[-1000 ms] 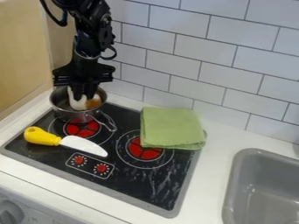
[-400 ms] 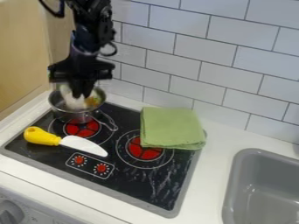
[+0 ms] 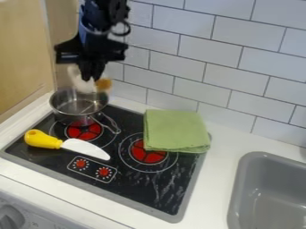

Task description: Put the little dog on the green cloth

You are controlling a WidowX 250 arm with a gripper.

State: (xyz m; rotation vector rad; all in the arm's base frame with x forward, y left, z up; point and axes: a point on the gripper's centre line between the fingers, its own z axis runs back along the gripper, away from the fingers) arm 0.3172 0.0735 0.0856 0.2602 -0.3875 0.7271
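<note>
"Above the open, round pot of silver metal [image 3: 78,106], what do we see?"

"We see the little white-and-tan toy dog [image 3: 85,86], hanging near the pot's back rim. The jaws of the black robot arm [image 3: 100,23] point down and stand narrow, closed on its white part; the tan part sticks out to one side. We cannot tell which end is the head."

"How do we expect it to handle?"

"We judge it light and soft, probably plush: it should give under pressure, grip well rather than slip, and survive a small drop. Its likely fault is sagging or swinging about the hold."

"Where should we take hold?"

"We would choose the thick of the body, near its middle, so that neither end droops. The present hold seems off to one side; we think it will serve if we travel smoothly."

"And the goal?"

"We find the folded, pale green cloth [image 3: 175,130] to the right in the view, partly over the black stove top [image 3: 143,192] and partly on the white worktop [image 3: 206,197]. We judge the next step to be a sideways carry, high enough for the feet to miss the pot's rim, then a low release over the cloth's centre, since a soft body may roll or tip off the edge."
</note>
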